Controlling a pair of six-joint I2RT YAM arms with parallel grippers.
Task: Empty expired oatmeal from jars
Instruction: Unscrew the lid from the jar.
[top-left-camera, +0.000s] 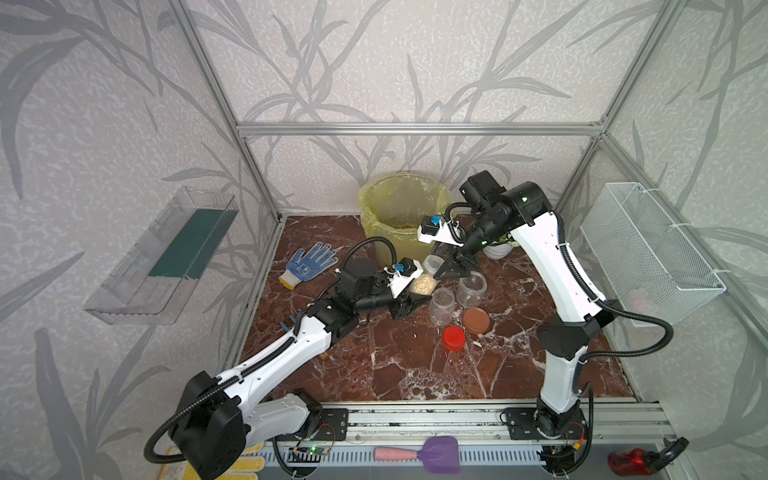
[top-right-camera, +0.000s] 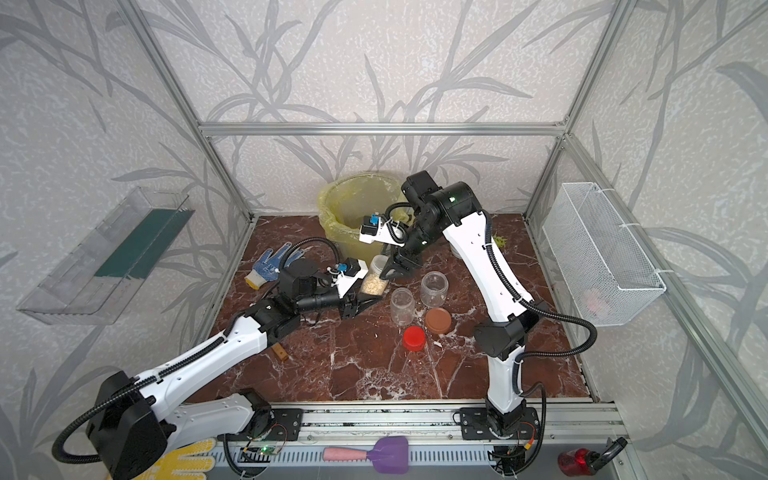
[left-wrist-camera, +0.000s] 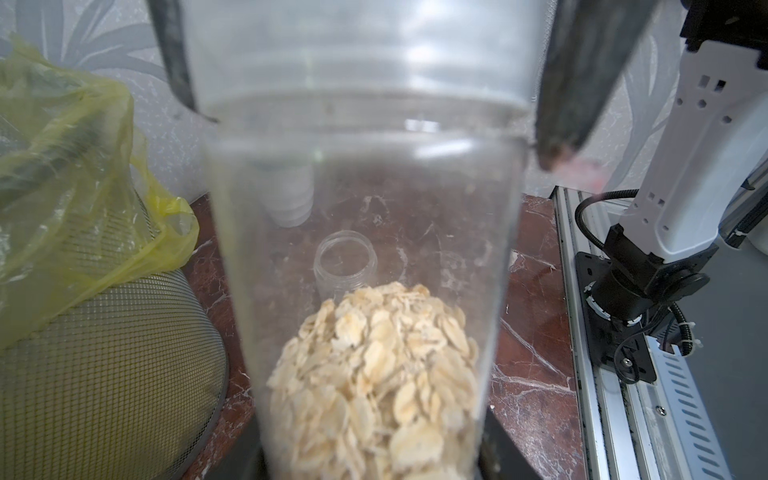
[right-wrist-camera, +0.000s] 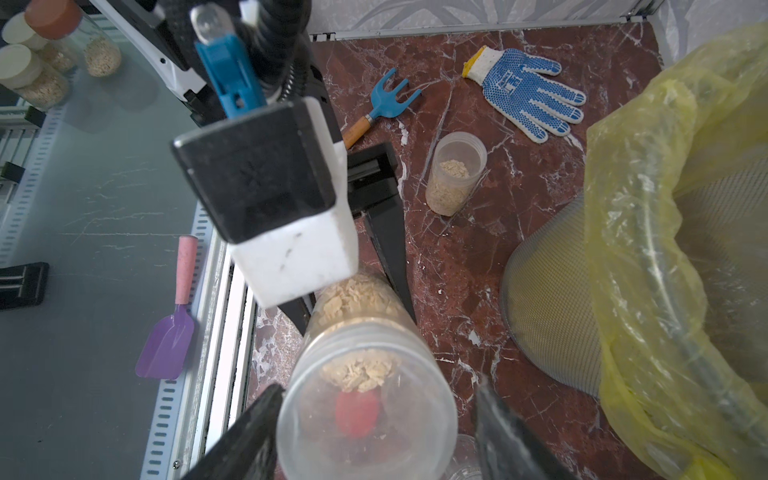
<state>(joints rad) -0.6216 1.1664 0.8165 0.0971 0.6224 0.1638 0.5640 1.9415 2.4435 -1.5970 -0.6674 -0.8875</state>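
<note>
Unscrewing clear lid (left-wrist-camera: 361, 54), likely: left end effector (top-left-camera: 414, 301) pinching oatmeal jar (top-left-camera: 424, 285); right end effector (right-wrist-camera: 372, 399) spread astride lid. Close squarely, twist, keep jar steady.

The table (top-left-camera: 415, 365) is of red-brown marble with white veins. At its far edge stands a wire-mesh bin (top-left-camera: 374, 232) lined with a yellow bag. Beside it is a white flower pot (top-left-camera: 496, 251), half hidden. A white glove with blue dots (top-left-camera: 309, 264) lies flat near the bin, and a blue hand rake (right-wrist-camera: 388, 97) lies near the glove. A white wire basket (top-left-camera: 648, 249) hangs on the right wall and a clear plastic shelf (top-left-camera: 162, 257) on the left wall. A purple scoop (top-left-camera: 440, 454) with a pink handle lies in front of the table.
</note>
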